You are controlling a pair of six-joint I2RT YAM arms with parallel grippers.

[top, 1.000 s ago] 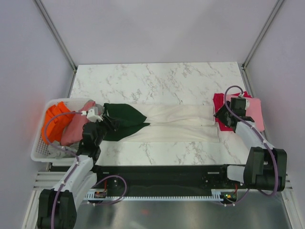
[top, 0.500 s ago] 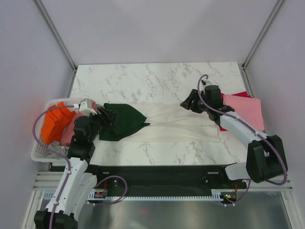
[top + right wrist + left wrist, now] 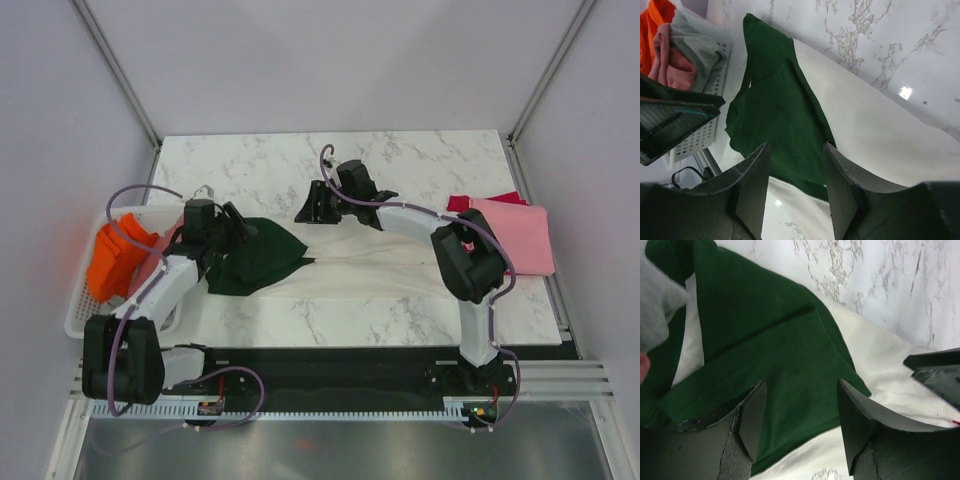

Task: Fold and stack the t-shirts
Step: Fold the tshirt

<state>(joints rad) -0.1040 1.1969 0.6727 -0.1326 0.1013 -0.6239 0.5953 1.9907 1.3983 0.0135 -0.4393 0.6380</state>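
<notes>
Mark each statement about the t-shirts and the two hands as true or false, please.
1. The pink t-shirt lies on the crimson t-shirt. True.
2. The right hand is shut on the dark green sleeve. False: it is open above the sleeve and holds nothing.
3. The orange t-shirt is in the white basket. True.
4. The cream t-shirt is in the basket. False: it lies on the marble table.
5. The left hand is open. True.

This is a robotics lab test cell. Plain pale wall panels (image 3: 330, 60) close in the upper frame, and metal frame posts (image 3: 115, 70) slant down from both top corners. Two robot arms (image 3: 170, 285) are bolted to a black rail (image 3: 330, 358) at the bottom edge of a marble-look table (image 3: 400, 160).
</notes>
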